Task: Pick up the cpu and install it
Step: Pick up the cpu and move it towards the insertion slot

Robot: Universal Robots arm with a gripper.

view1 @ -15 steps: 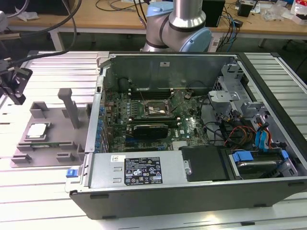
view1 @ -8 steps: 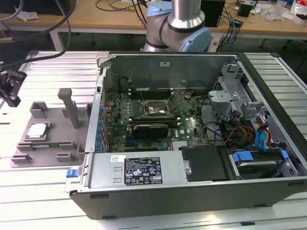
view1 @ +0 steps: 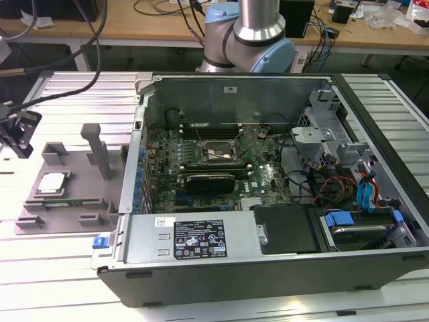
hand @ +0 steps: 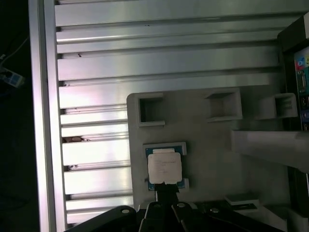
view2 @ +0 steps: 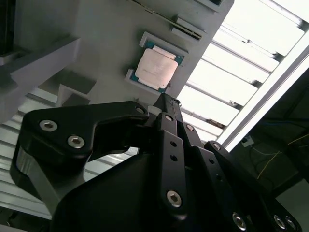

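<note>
The cpu (hand: pixel 164 167) is seen with a pale silvery top, edged in green; the fixture tray (view1: pixel 84 184) is coloured plain grey; the table (hand: pixel 145 48) is ribbed in bright silver slats; the end effector (view2: pixel 164 99) is finished matte black.

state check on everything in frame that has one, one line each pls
cpu: seated in its pocket on the fixture tray, metal top up, not gripped.
gripper: shut, empty, poised by the cpu; contact unclear.
fixture tray: holding the cpu.
computer case: on its side, side panel off, inside exposed.
motherboard socket: looks empty; latch state unclear.
</note>
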